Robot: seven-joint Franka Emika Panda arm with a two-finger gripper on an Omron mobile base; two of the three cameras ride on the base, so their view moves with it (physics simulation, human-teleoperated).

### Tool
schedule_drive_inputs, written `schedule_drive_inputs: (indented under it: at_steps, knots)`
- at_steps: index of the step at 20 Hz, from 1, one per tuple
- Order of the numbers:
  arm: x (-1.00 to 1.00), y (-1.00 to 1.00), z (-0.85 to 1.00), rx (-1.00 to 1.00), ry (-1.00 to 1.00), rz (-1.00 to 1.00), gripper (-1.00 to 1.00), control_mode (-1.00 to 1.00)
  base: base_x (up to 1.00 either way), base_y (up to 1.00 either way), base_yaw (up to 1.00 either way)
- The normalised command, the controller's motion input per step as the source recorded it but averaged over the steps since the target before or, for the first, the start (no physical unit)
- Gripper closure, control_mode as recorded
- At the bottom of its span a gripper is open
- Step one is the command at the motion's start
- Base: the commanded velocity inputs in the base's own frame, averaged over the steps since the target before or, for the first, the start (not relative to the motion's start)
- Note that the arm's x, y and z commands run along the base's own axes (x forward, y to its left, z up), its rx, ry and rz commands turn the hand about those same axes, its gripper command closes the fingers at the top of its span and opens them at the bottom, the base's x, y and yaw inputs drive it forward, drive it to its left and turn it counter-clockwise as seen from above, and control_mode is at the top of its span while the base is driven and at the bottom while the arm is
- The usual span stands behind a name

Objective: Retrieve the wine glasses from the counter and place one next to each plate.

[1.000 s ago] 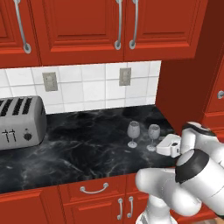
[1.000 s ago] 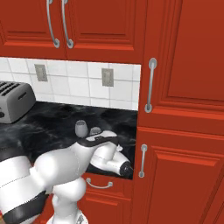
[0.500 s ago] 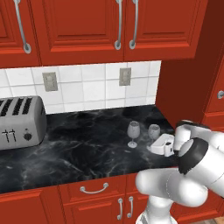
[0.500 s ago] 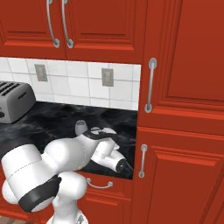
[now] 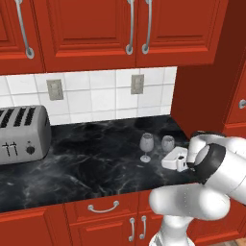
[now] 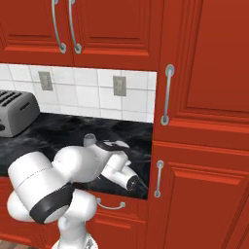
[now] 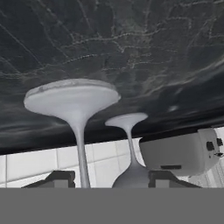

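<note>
- Wine glasses: two, upright on the black marble tabletop point(image 5: 96, 158), side by side; left glass point(image 5: 146, 146), right glass point(image 5: 167, 143).
- Gripper point(image 7: 109, 178): level with the right glass's stem point(image 7: 79, 151), long axis roughly horizontal.
- Fingers point(image 7: 57, 178): either side of that stem; contact cannot be told.

Red cabinets point(image 5: 96, 29) with silver handles, white tiled backsplash point(image 5: 96, 98), two outlets, toaster point(image 5: 21, 134)

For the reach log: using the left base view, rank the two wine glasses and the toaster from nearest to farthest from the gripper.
1. Right wine glass, just beside the gripper.
2. Left wine glass, a little further left.
3. Toaster, at the counter's far left.
</note>
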Motion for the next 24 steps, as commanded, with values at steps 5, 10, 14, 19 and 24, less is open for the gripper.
schedule_drive_inputs:
  at_steps: [5,10,14,19,24]
  knots:
    - [0.03,0.00,0.00,0.00,0.00,0.00,1.00,-1.00,0.00,0.00,0.00]
    - [-0.21,0.00,0.19,0.00,-0.24,0.00,1.00,-1.00,0.00,0.00,0.00]
    - [-0.36,0.00,0.62,0.00,-0.26,0.00,1.00,-1.00,0.00,0.00,0.00]
    - [-0.41,0.03,0.97,0.00,-0.18,-0.03,1.00,-1.00,0.00,0.00,0.00]
    - [-0.33,0.02,1.00,0.00,0.02,-0.07,1.00,-1.00,0.00,0.00,0.00]
